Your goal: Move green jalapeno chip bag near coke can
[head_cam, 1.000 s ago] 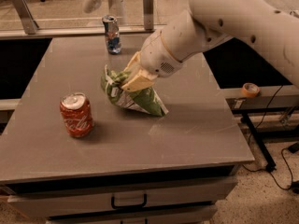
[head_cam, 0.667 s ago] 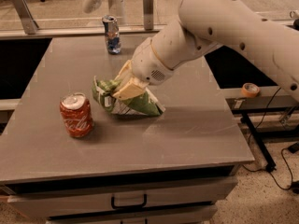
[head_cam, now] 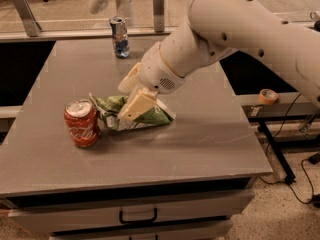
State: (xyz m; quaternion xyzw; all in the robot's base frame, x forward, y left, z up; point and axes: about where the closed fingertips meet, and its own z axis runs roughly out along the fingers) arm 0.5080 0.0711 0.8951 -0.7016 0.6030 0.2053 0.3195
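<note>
Since the frame 0.7 s ago, bag and gripper have shifted left and toward the front of the table, and the gap to the red can has nearly gone.

Status now: the green jalapeno chip bag (head_cam: 111, 105) lies low on the grey table (head_cam: 215, 134), and its left crumpled end sits just beside the coke can (head_cam: 81, 124). We cannot tell whether the two touch. The can stands upright.

The gripper (head_cam: 128, 112) sits over the middle of the bag, and from this view we read it as letting go of the foil.

Progress: we judge the placement itself to be essentially met, since the bag is near the can. What is left, by our reading, is only to lift clear without dragging the bag back or nudging the can.

Room: open tabletop lies to the right of the bag and in front of it, so there is free space for a retreat upward or to the right. The can is on the left part of the top but not at its edge. The front edge is apart from both items.

A blue-and-silver can (head_cam: 119, 36) stands well apart at the back and does not hinder the work.
</note>
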